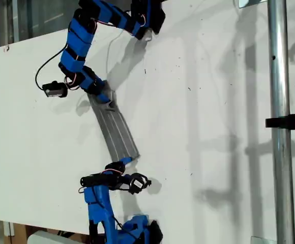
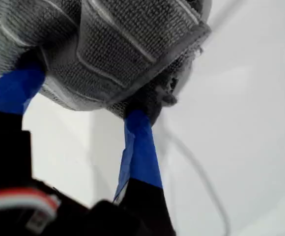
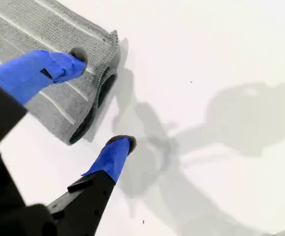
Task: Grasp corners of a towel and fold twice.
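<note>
The towel [image 1: 115,131] is a narrow grey striped strip running across the white table [image 1: 203,101] between the two arms. My first gripper [image 1: 103,98], on the upper arm in the exterior view, is shut on the strip's upper end. That end shows bunched between its blue fingers [image 2: 142,147] as the towel [image 2: 118,44]. My second gripper [image 1: 128,160], on the lower arm, stands open at the other end. One fingertip [image 3: 76,60] rests over the towel [image 3: 44,44] and the other fingertip [image 3: 123,145] is off the cloth over bare table. A towel corner [image 3: 112,37] lies beside them.
A vertical metal pole [image 1: 278,127] with a black clamp [image 1: 290,122] stands at the exterior view's right. The table's edge runs along the exterior view's left and bottom. A black cable [image 1: 43,71] hangs by the upper arm. Open white surface spreads between towel and pole.
</note>
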Robot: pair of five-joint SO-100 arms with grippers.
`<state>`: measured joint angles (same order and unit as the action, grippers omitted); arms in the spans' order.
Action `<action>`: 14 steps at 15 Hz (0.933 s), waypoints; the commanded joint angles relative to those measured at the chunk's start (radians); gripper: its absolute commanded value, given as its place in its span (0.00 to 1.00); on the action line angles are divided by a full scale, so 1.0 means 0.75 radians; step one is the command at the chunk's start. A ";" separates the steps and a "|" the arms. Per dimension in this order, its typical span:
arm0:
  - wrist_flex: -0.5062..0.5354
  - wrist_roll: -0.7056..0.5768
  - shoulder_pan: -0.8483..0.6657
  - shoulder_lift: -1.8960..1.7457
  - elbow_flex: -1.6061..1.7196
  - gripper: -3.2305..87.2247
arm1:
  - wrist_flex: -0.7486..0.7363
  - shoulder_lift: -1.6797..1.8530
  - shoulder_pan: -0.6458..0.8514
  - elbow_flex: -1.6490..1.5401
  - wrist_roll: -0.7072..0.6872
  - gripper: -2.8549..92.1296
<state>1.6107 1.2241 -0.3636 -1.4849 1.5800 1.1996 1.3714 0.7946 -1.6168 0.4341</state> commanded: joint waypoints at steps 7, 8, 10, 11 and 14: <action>-0.053 0.260 0.157 -0.969 0.618 0.38 | -0.049 0.391 0.252 -0.198 -0.031 0.46; -0.074 0.282 0.194 -1.025 0.673 0.38 | -0.112 0.313 0.262 -0.209 -0.043 0.47; -0.096 0.360 0.272 -1.156 0.787 0.37 | -0.250 0.094 0.272 -0.174 -0.074 0.48; -0.137 0.401 0.335 -1.252 0.859 0.36 | -0.262 -0.037 0.260 -0.102 -0.074 0.49; -0.256 0.530 0.499 -1.636 1.133 0.32 | -0.221 -0.221 0.129 0.084 -0.067 0.47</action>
<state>1.4527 1.5877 -0.0353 -2.6016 2.3792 1.0431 1.2118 0.9403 -1.6276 0.3866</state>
